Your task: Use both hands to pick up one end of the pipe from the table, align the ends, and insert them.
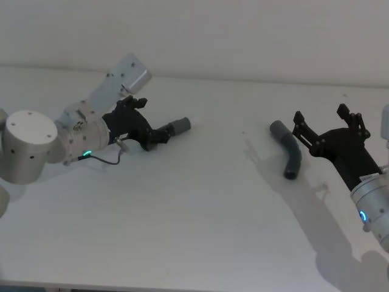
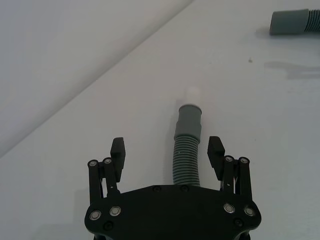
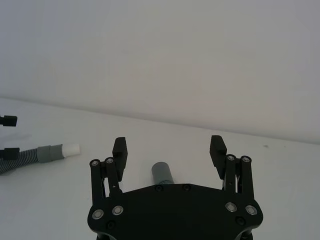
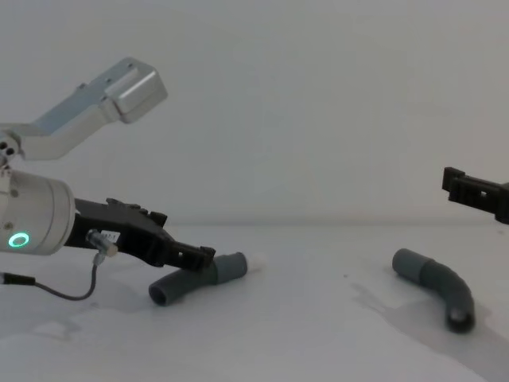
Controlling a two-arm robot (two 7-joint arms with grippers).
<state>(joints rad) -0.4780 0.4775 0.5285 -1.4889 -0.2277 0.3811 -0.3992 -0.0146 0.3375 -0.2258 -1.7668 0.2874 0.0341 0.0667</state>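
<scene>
A plain pale wall (image 1: 243,36) is rising behind a broad white-grey matte tabletop (image 1: 200,231), and the two halves of the pipe are lying on it well apart.

At the left of the head view the white-tipped hose piece (image 1: 178,126), short, curved, dark-grey and corrugated with a smooth grey cuff, is resting flat. The black left gripper (image 2: 167,146) is reaching low along it with its fingers spread wide, one on each side of the ribbed body and neither touching it. The white tip (image 2: 192,93) is pointing away from the gripper.

At the right of the head view the plain-cuffed hose piece (image 1: 289,152), likewise curved and dark-grey, is lying on the tabletop. The black right gripper (image 1: 322,120) is hanging just beside it, also gaping, with the plain cuff (image 3: 161,172) showing low between its fingers.

To my eye the job is barely beginning: nothing is gripped and nothing is lifted. The left side is looking ready to clamp, while the right is needing to settle over its piece first. Lifting, lining up the ends and pushing the white tip into the plain cuff are all not yet done.
</scene>
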